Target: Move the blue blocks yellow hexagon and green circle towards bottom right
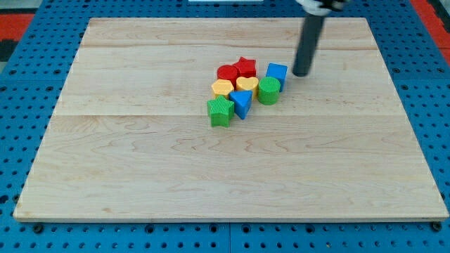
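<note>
My tip (301,73) rests on the board just right of the blue cube (276,73), with a small gap between them. The green circle (268,91) sits just below-left of the blue cube, touching it. The blue triangle-like block (241,102) lies left of the green circle. The yellow hexagon (222,88) is at the cluster's left, next to the yellow heart (246,85). All blocks are packed in one cluster near the board's middle, slightly toward the view's top.
A red circle (227,72) and a red star (245,67) sit at the cluster's top. A green star (220,111) sits at its bottom left. The wooden board (140,176) lies on a blue perforated table.
</note>
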Action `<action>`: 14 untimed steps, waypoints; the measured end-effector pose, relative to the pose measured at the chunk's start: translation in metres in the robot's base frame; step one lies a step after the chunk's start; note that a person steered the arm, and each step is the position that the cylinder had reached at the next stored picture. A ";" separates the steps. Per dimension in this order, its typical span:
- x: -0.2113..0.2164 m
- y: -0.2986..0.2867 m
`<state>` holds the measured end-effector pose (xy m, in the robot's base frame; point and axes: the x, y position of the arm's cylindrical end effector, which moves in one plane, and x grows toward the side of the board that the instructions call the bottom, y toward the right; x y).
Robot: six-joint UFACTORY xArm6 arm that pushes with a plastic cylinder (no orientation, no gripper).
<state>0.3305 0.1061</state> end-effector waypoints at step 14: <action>0.142 -0.038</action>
<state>0.4721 0.0678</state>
